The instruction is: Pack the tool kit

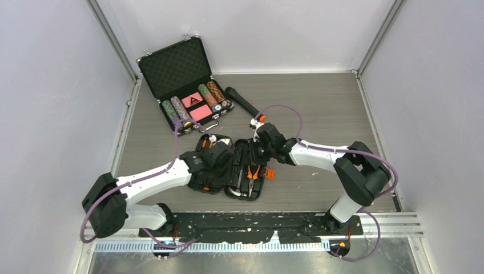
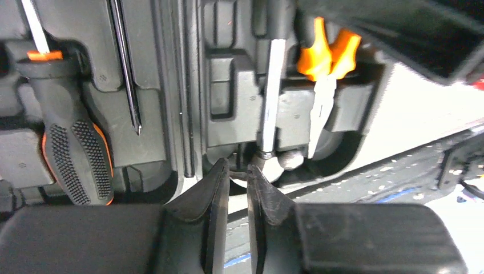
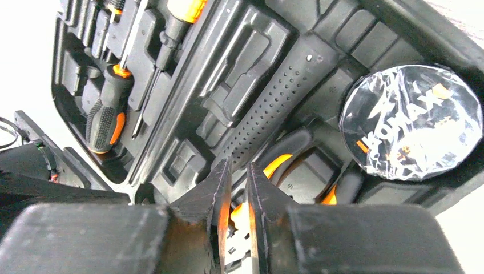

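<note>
Because the tool kit (image 1: 231, 168) lay open at the tabletop's (image 1: 319, 103) centre, both arms hovered over its moulded slots, left pincer (image 2: 238, 188) and right pincer (image 3: 238, 182) narrowed, apparently gripping nothing.

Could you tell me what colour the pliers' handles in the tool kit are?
Orange pliers handles, clearest in the left wrist view.
</note>
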`<action>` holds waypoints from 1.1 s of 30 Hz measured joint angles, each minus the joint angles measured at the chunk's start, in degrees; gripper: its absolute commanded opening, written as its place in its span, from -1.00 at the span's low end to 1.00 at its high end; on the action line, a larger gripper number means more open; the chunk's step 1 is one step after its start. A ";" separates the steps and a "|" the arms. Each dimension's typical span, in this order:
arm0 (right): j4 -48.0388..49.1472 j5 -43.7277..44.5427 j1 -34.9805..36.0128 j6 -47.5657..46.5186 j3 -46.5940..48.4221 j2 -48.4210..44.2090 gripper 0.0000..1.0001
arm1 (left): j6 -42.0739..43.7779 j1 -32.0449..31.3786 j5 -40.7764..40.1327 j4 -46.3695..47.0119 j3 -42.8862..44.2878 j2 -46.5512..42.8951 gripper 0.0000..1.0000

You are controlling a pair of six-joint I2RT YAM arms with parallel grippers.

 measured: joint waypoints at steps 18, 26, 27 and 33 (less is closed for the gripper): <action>-0.98 1.03 0.00 -0.24 3.23 -1.46 -0.54 | 2.49 -3.08 0.68 -3.08 3.80 2.45 -0.68; -0.66 0.52 -0.15 0.22 3.41 3.76 -0.64 | 3.08 -4.20 2.12 -3.13 4.83 6.71 -0.83; -0.59 0.20 -0.26 0.37 3.41 3.85 -0.64 | 3.10 -4.20 2.54 -2.99 4.92 7.13 -0.86; -0.17 -1.09 -0.96 1.57 3.45 4.98 -0.67 | 2.99 -4.39 4.17 -1.57 5.20 9.57 -0.99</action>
